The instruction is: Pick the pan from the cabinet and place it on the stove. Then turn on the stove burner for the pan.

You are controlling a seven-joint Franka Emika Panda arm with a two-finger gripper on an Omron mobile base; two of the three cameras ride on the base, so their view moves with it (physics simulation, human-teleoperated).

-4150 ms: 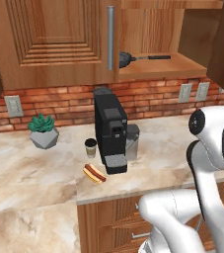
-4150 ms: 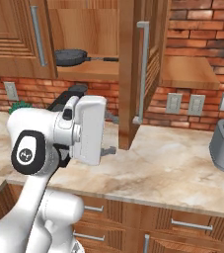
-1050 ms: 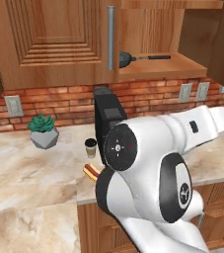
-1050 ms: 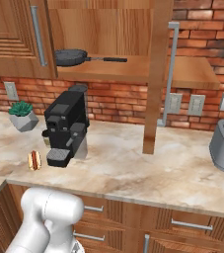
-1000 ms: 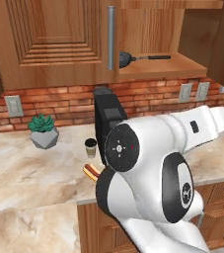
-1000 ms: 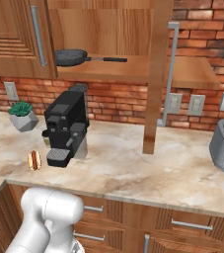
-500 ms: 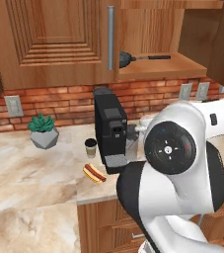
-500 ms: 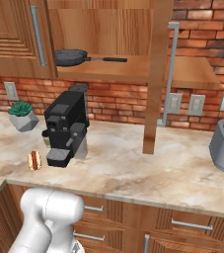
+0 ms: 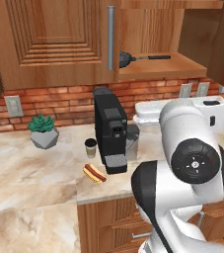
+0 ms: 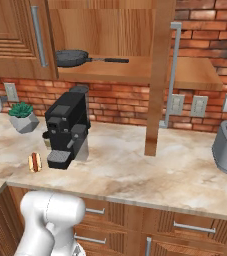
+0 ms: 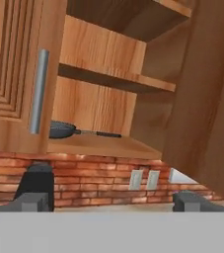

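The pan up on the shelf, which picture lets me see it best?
The right base view: the pan and its whole handle show on the cabinet shelf. The left base view's door hides part of it; the hand view shows it small.

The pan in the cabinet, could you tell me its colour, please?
Dark grey-black pan, clearest in the right base view.

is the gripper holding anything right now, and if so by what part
Nothing is held. The gripper is open with bare fingers, and the pan sits on the cabinet shelf, untouched.

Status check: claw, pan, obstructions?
Claw open, empty. Pan on open cabinet shelf, untouched. Coffee machine stands below it.
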